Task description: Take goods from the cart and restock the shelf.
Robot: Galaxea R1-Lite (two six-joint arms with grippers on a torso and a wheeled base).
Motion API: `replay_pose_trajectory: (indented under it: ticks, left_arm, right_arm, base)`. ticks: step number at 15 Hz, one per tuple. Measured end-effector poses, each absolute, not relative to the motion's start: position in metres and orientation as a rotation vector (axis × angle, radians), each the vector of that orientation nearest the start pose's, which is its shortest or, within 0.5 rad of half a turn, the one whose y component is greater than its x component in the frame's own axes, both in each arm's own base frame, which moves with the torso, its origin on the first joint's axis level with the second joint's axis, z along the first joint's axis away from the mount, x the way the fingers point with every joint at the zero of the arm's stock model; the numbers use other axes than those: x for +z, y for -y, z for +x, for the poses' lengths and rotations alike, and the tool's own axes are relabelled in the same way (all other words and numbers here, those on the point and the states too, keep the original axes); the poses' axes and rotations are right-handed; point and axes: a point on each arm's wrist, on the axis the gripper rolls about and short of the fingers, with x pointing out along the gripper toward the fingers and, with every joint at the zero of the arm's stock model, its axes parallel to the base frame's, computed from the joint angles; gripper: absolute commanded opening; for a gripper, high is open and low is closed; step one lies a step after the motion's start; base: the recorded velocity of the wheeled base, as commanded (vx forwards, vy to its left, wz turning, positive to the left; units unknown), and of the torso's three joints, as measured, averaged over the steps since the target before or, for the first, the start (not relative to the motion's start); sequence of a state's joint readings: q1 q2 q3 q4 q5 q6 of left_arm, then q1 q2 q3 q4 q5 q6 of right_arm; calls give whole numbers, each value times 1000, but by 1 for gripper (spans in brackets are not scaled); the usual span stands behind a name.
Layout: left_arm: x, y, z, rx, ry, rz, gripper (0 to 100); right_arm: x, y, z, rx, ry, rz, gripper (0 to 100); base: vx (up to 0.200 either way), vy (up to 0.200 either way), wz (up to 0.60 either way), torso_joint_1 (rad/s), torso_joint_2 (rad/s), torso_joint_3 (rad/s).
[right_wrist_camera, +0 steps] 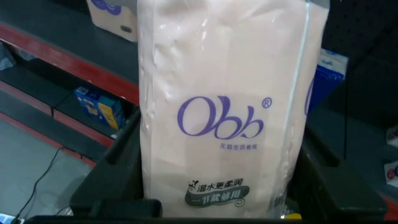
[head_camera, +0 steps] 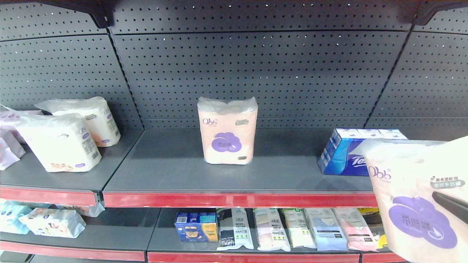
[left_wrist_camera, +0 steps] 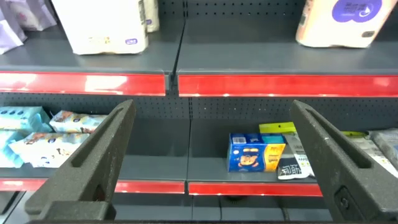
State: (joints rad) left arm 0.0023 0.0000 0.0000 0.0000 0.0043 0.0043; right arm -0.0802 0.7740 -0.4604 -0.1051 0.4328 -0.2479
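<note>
Right claw point(head_camera: 450, 204) holds a tissue pack point(head_camera: 413, 197) at the head view's lower right, out in front of the shelf point(head_camera: 234, 179) and a blue box point(head_camera: 343, 155). The pack is roughly upright, long axis vertical, label facing the camera.

Left wrist view: left claw point(left_wrist_camera: 211, 155) is wide and empty, low before the shelf.

Right wrist view: jaws squeeze the pack's flanks. It is likely light and soft with slippery film, so mid-body is the best hold.

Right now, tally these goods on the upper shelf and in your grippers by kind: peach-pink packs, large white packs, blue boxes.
Peach-pink plastic tissue packs with a purple cloud: 2, one on the grey metal upper shelf, one in the right gripper
Large white plastic-wrapped roll packs: 2
Blue cardboard tissue box bundle: 1
Total: 5
</note>
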Motion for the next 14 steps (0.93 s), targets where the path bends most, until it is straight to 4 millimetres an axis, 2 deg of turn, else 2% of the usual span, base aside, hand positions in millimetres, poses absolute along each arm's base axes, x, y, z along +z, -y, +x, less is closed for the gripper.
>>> replay_pose_trajectory:
  ticks: [4, 9, 12, 14]
  left_arm:
    - [75, 0, -23, 6, 0, 7, 100]
    - [76, 0, -22, 1, -14, 11, 100]
    - [77, 0, -18, -2, -58, 25, 100]
    - [78, 0, -17, -72, -79, 59, 100]
  right_arm:
    - [207, 0, 70, 309, -166, -109, 0]
    - [209, 6, 69, 70, -177, -9, 0]
    - [199, 5, 59, 28, -175, -15, 0]
    - [192, 3, 46, 21, -190, -23, 0]
  base:
    - [0, 0, 0, 0, 0, 0]
    - [0, 0, 0, 0, 0, 0]
    - [0, 0, 0, 0, 0, 0]
    - [0, 0, 0, 0, 0, 0]
